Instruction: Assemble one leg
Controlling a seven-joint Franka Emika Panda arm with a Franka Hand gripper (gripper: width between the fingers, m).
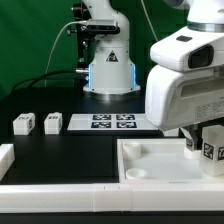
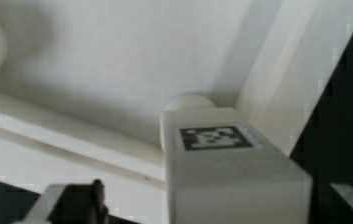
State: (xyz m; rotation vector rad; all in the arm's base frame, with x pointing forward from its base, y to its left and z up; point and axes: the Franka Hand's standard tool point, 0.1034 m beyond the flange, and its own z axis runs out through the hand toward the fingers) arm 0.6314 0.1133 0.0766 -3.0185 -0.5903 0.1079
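Leg (image 1: 212,152) stands directly between the fingers of the gripper (image 1: 203,148), low under the white wrist housing, with its tagged face turned outward in the exterior view. In the wrist view the same leg (image 2: 230,150) fills the space ahead of the gripper (image 2: 208,205). Its tag faces the camera and its rounded end points down towards the tray's corner.

The jaws look spread rather than pinching. A pale strip of tray shows between one of the fingers (image 2: 80,200) and the leg's side, while the other side is too dark to judge contact. Straddling the leg this way probably keeps it centred, so that closing would catch its flat sides squarely.

Directly beneath the gripper lies the tray (image 1: 128,158). The leg appears to be at the tray's rim near a corner, which would suit feeding the rounded end into a corner socket. Whether the leg rests on the tray or hangs just above it, I cannot tell.

Well away from the gripper, across the black table (image 1: 70,150), a spare leg (image 1: 22,124) and a second spare leg (image 1: 52,122) stand side by side. The marker board (image 1: 113,122) lies nearer the gripper than they do, also well apart from it. All three are out of the working area, likely to leave the arm room over the tray.
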